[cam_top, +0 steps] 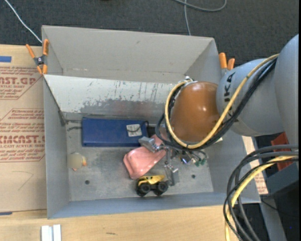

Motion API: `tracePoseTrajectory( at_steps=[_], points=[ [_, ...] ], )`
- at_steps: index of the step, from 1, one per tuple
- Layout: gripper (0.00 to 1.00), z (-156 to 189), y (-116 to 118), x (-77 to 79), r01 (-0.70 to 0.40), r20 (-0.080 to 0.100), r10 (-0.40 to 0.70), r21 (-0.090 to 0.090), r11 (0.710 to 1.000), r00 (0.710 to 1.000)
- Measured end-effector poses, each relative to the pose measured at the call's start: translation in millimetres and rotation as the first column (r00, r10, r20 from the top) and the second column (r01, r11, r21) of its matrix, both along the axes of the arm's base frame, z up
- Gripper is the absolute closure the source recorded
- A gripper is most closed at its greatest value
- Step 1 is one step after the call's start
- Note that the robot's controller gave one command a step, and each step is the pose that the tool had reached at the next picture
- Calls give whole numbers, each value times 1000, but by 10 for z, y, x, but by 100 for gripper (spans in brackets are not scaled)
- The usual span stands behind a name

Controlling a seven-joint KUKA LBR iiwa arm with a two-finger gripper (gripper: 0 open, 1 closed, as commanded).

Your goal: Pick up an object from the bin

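Pincer (163,158) hangs, perhaps touching, over pink lump (137,163).

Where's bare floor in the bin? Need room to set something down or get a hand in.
Roomiest: the front-left floor, bordered by the blue box behind, the pale ball at left, the pink lump and toy car at right. A smaller strip lies right of the car. Crowded centre-right, where the gripper hangs by lump and car.

Grey arm (271,99) — orange cover (195,112), yellow-black cables (251,179).
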State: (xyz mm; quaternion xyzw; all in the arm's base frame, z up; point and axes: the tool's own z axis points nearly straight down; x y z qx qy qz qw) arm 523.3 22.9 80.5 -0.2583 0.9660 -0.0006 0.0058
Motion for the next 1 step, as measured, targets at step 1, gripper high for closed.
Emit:
tracePoseTrajectory(
  at_steps=[1],
  points=[
    [0,-74,179,-42,-42,12,42,-1,999,999]
  ],
)
